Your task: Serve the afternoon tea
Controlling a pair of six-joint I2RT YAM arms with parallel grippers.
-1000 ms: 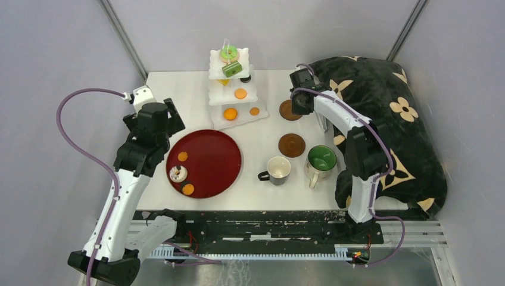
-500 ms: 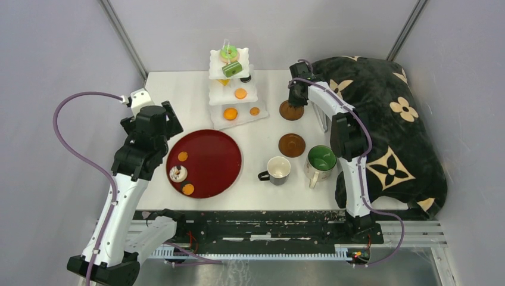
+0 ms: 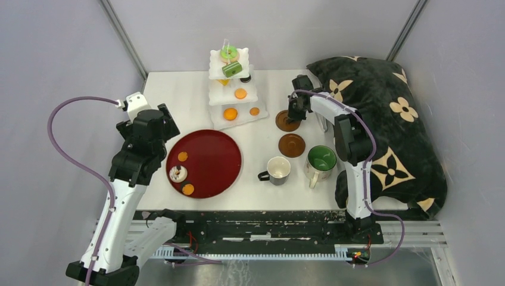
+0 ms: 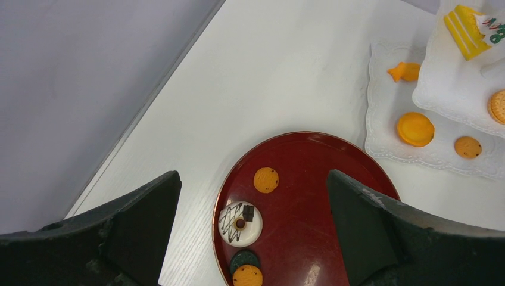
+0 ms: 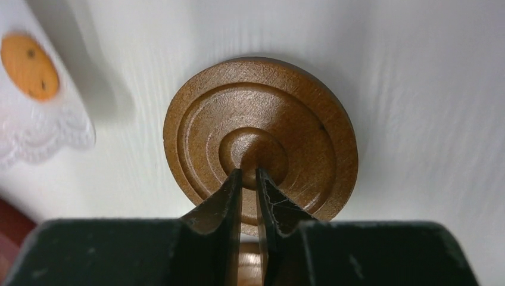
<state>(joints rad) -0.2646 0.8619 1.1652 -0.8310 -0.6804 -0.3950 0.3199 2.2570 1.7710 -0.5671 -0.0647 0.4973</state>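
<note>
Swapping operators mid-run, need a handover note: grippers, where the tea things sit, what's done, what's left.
Left gripper: open, empty, by the red tray left rim.
Right gripper: nearly shut, tips at the far coaster centre recess; grip unconfirmed.
Done: three-tier stand holds green donut, green cake, orange discs.
On tray: white iced donut, orange cookies.
White mug, green-lined mug on the table by the near coaster.
Left, likely: tray sweets to stand, mugs onto coasters.
</note>
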